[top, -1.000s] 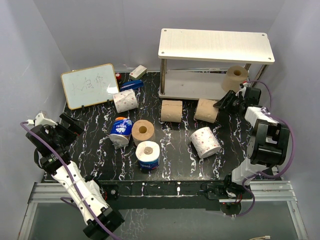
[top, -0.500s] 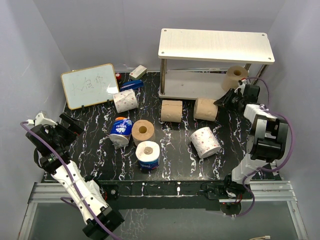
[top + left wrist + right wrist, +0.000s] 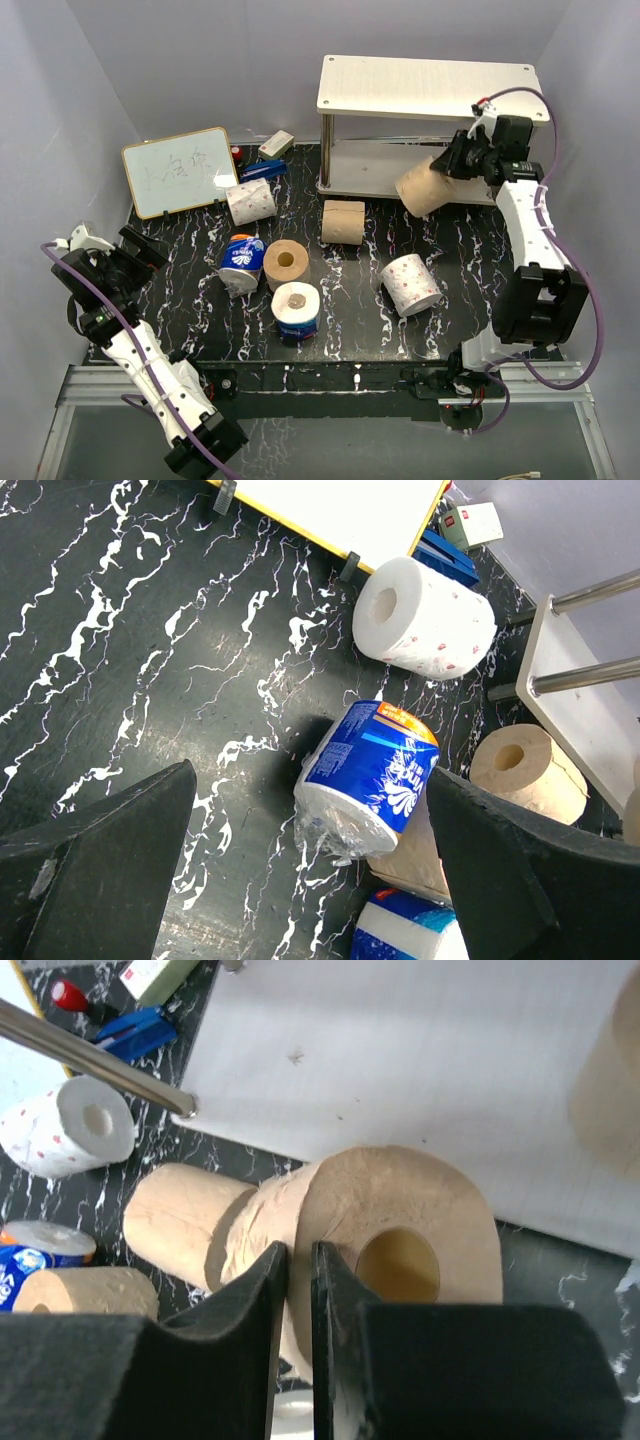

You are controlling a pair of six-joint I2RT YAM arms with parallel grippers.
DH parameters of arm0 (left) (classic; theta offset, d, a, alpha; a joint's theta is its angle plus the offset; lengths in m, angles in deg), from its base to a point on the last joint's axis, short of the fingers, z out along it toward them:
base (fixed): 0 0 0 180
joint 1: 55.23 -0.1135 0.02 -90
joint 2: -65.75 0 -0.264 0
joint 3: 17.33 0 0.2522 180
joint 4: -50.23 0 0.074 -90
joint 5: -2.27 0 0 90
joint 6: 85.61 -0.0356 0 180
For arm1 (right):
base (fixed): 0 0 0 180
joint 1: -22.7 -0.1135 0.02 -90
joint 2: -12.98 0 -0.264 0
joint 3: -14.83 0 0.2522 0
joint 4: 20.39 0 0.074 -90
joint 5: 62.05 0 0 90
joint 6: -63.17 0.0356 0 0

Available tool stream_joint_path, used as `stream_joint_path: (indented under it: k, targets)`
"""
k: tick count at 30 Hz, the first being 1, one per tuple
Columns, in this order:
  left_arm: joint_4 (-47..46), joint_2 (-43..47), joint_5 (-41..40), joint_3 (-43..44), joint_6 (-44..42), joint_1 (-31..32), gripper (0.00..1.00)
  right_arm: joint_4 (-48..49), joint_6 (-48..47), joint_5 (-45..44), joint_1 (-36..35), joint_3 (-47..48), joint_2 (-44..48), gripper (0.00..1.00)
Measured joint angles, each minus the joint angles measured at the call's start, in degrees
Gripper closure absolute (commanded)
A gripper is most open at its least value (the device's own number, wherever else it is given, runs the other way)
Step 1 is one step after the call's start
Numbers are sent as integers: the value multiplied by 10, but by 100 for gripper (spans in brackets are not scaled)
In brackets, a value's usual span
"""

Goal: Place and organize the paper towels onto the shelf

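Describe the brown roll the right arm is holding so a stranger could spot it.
Find the two-tier shelf at the back right of the black marbled table. Just in front of its lower board, the right end effector grips a plain brown roll. Unlike the other brown rolls lying on the table, it alone is held tilted off the surface.

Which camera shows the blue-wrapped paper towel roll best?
Left wrist: the blue-wrapped roll lies on its side, large and whole. The top view shows it small, left of an upright tan roll. The right wrist catches only a cropped bit at its left edge.
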Motion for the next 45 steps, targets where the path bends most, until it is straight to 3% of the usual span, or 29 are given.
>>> stream_joint_path:
  k: [4, 9, 13, 20, 32, 33, 34, 35, 37, 39, 45]
  targets:
    - [0, 0, 1, 0, 0, 0, 2, -7, -47, -26, -21, 65, -1, 100]
    - [0, 6, 1, 0, 0, -1, 2, -5, -92, -82, -35, 78, -1, 100]
    - [0, 13, 1, 0, 0, -2, 2, 23, -142, -163, -69, 27, 22, 100]
    - [0, 14, 1, 0, 0, -3, 2, 75, -287, -300, -211, -82, 100, 100]
    - [0, 15, 1, 0, 0, -3, 2, 222, -484, -457, -267, -137, 116, 100]
    - [0, 15, 1, 0, 0, -3, 2, 228, -491, -465, -271, -137, 113, 90]
    - [0, 16, 1, 0, 0, -3, 2, 229, -492, -471, -272, -137, 112, 60]
    - [0, 16, 1, 0, 0, -3, 2, 224, -488, -472, -273, -136, 111, 38]
    - [0, 19, 1, 0, 0, -3, 2, 183, -465, -462, -273, -125, 111, 8]
    - [0, 22, 1, 0, 0, -3, 2, 122, -439, -425, -271, -105, 111, 2]
    - [0, 23, 1, 0, 0, -3, 2, -29, -401, -322, -289, -97, 143, 3]
